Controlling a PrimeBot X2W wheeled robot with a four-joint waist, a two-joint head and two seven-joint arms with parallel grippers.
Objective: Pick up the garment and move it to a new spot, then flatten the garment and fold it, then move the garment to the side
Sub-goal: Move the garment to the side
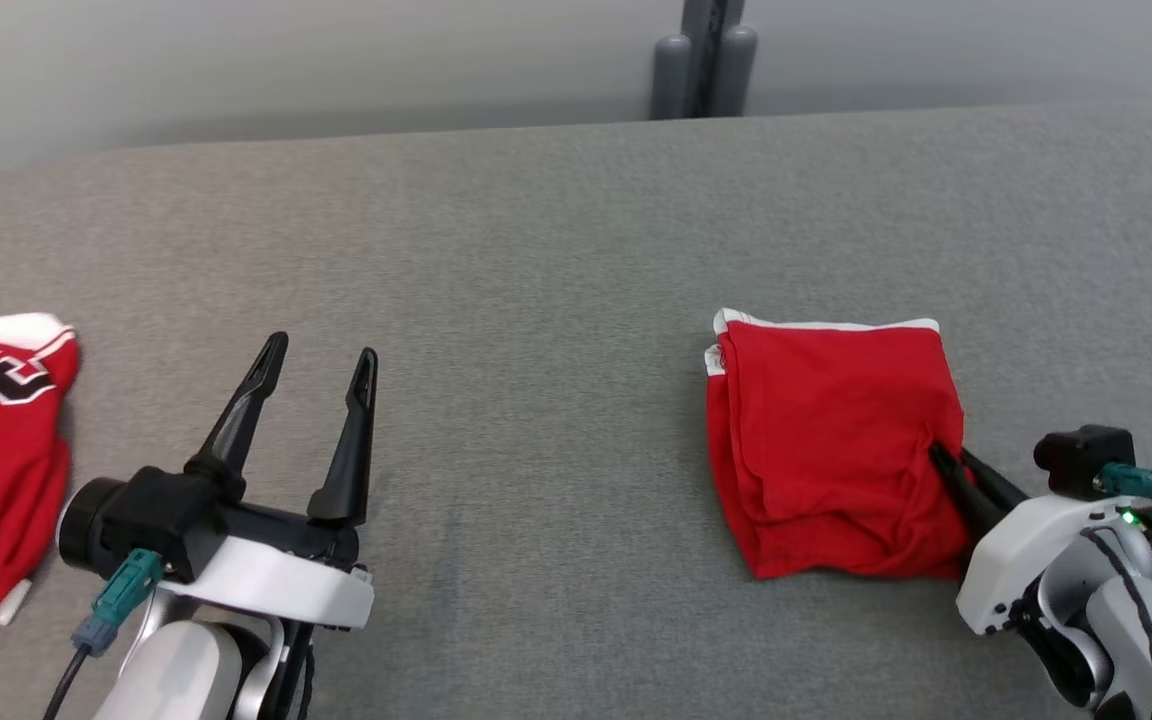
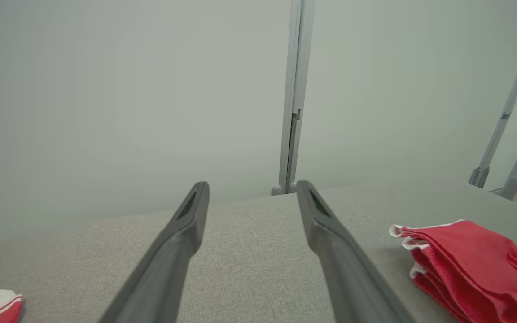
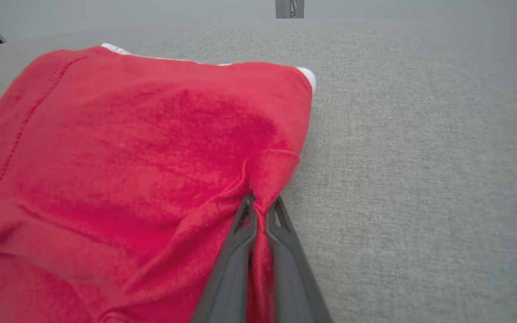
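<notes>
A: Where's the garment (image 1: pixel 826 440)?
B: Folded, on the grey table (image 1: pixel 556 230), robot's right side. R gripper (image 3: pixel 263 202) pinched tight on its edge.
A: L gripper (image 1: pixel 321 352)?
B: Fingers wide apart, well left of garment.

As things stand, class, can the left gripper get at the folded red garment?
Probably yes: only bare grey table lies between the open left gripper and the garment, whose right edge the right gripper pinches.
</notes>
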